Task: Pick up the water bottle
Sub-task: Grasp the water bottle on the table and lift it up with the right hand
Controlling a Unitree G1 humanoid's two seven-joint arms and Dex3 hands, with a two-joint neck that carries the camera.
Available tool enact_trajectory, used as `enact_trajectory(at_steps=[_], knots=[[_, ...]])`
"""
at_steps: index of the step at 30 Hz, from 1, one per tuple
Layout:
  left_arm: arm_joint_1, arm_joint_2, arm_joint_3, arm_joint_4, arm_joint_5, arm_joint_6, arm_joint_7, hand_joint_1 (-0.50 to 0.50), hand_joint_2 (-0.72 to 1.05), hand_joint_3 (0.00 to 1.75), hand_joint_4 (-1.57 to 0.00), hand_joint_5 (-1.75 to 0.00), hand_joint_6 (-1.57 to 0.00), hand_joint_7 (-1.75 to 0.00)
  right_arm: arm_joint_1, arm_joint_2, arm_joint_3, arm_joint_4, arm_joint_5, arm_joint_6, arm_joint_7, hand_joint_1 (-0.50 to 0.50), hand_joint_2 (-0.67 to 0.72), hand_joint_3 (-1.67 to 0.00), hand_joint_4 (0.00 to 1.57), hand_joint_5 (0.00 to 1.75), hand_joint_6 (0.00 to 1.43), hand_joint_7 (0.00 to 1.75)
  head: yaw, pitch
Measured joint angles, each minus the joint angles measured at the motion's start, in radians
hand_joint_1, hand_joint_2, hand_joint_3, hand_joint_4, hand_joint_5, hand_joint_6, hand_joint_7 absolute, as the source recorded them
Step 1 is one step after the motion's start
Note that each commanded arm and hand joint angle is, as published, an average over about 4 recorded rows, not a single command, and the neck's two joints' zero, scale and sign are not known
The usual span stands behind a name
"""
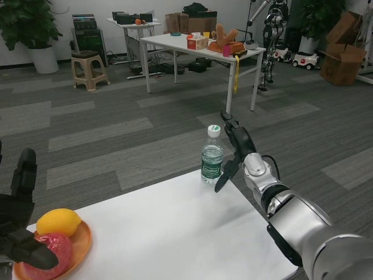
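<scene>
Clear water bottle (212, 156), white cap, green label, upright, right hand (234, 147) open beside it

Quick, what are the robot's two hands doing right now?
Left hand: open, holding nothing, by the plate of fruit.
Right hand: open, fingers apart beside the water bottle, not gripping it yet.
</scene>
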Motion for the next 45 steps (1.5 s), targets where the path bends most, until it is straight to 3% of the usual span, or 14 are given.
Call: enact_trajectory(at_steps=[9, 13, 17, 19, 26, 30, 37, 39, 41, 44, 45], knots=[[-0.001, -0.002, -0.001, 0.001, 0.0, 0.0, 0.0, -0.48, -0.72, 0.04, 0.0, 0.0, 0.0, 0.0, -0.012, 0.012, 0.043, 0.014, 0.0, 0.002, 0.004, -0.46, 0.66, 0.0, 0.2, 0.46, 0.0, 0.52, 0.0, 0.0], [-0.001, -0.002, -0.001, 0.001, 0.0, 0.0, 0.0, -0.48, -0.72, 0.09, 0.0, 0.0, 0.0, 0.0, -0.012, 0.016, 0.055, 0.015, 0.0, 0.003, 0.006, -0.46, 0.66, 0.0, 0.35, 0.7, 0.03, 0.84, 0.002, -0.003], [-0.001, -0.002, -0.002, 0.002, -0.001, 0.0, 0.0, -0.48, -0.7, 0.09, 0.0, 0.0, 0.0, 0.0, -0.012, 0.017, 0.071, 0.016, 0.0, 0.005, 0.007, -0.46, 0.69, 0.0, 0.43, 0.82, 0.09, 1.01, 0.004, -0.001], [-0.001, -0.002, -0.002, 0.002, -0.001, 0.0, 0.0, -0.48, -0.7, 0.04, 0.0, 0.0, 0.0, 0.0, -0.012, 0.017, 0.077, 0.016, 0.0, 0.007, 0.007, -0.46, 0.69, 0.0, 0.49, 0.92, 0.15, 1.19, 0.003, -0.001], [-0.001, -0.002, -0.002, 0.002, -0.001, 0.0, 0.0, -0.48, -0.72, 0.04, 0.0, 0.0, 0.0, 0.0, -0.012, 0.017, 0.09, 0.017, 0.0, 0.01, 0.007, -0.46, 0.68, 0.0, 0.62, 1.24, 0.36, 1.55, 0.001, -0.006], [-0.001, -0.002, -0.003, 0.002, -0.001, 0.0, 0.0, -0.48, -0.72, 0.09, 0.0, 0.0, 0.0, 0.0, -0.012, 0.017, 0.091, 0.017, 0.0, 0.01, 0.007, -0.46, 0.66, 0.0, 0.67, 1.31, 0.59, 1.71, 0.0, -0.009], [-0.001, -0.002, -0.004, 0.002, -0.001, 0.0, 0.0, -0.48, -0.72, 0.02, 0.0, 0.0, 0.0, 0.0, -0.012, 0.017, 0.091, 0.017, 0.0, 0.01, 0.007, -0.46, 0.68, 0.0, 0.74, 1.45, 0.94, 1.68, 0.0, -0.01], [-0.001, -0.002, -0.004, 0.002, -0.001, 0.0, 0.0, -0.48, -0.72, 0.04, 0.0, 0.0, 0.0, 0.0, -0.012, 0.017, 0.091, 0.017, 0.0, 0.01, 0.007, -0.44, 0.66, 0.0, 0.73, 1.45, 0.86, 1.68, 0.0, -0.01], [-0.001, -0.002, -0.004, 0.002, -0.001, 0.0, 0.0, -0.48, -0.72, 0.04, 0.0, 0.0, 0.0, 0.0, -0.01, 0.017, 0.091, 0.013, 0.0, 0.01, 0.008, -0.44, 0.66, 0.0, 0.71, 1.45, 0.66, 1.68, 0.002, -0.011], [-0.001, -0.002, -0.004, 0.002, -0.001, 0.0, 0.0, -0.48, -0.72, 0.04, 0.0, 0.0, 0.0, 0.0, 0.001, 0.017, 0.091, -0.002, 0.0, 0.011, 0.01, -0.46, 0.66, 0.0, 0.66, 1.38, 0.36, 1.48, 0.003, -0.012], [-0.001, -0.002, -0.004, 0.002, -0.001, 0.0, 0.0, -0.48, -0.72, 0.07, 0.0, 0.0, 0.0, 0.0, 0.005, 0.017, 0.091, -0.005, 0.0, 0.011, 0.011, -0.46, 0.66, 0.0, 0.61, 1.28, 0.24, 1.33, 0.003, -0.013]])
